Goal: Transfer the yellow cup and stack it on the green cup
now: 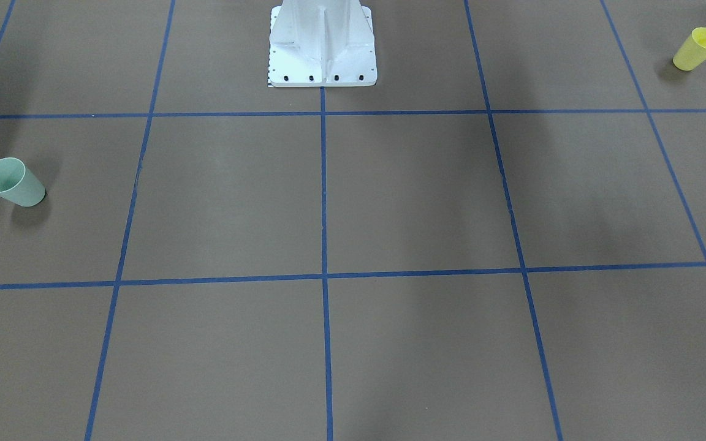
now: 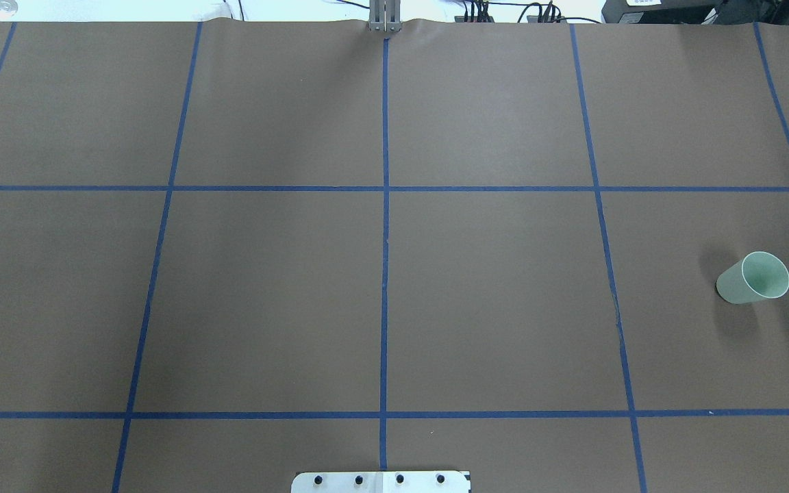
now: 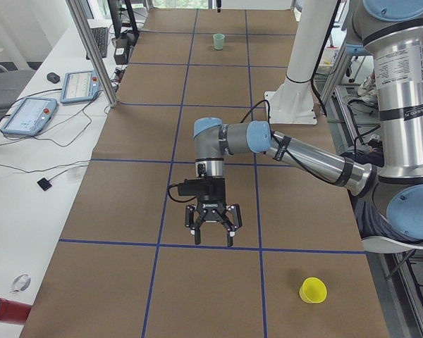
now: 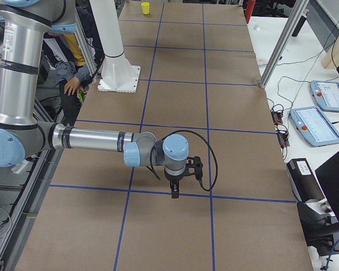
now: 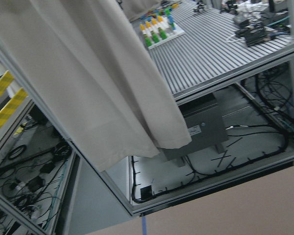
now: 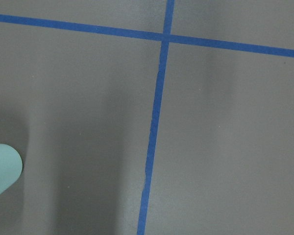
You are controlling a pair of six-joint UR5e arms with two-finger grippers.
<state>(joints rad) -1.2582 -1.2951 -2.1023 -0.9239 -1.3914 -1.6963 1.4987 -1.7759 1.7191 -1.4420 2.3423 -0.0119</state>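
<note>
Silver arm tubes [image 3: 314, 158], pale blue joint caps [image 3: 413, 211], black left claw [image 3: 213, 239], white bolted pedestal [image 1: 322, 49]

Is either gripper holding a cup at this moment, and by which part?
No. The yellow cup and the green cup both stand alone on the table, outside the left gripper and right gripper.

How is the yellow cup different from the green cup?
The yellow cup is bright yellow; the green cup is pale mint. The yellow cup stands at the robot's left end, the green cup at its right. Both stand upright, empty, same shape.
</note>
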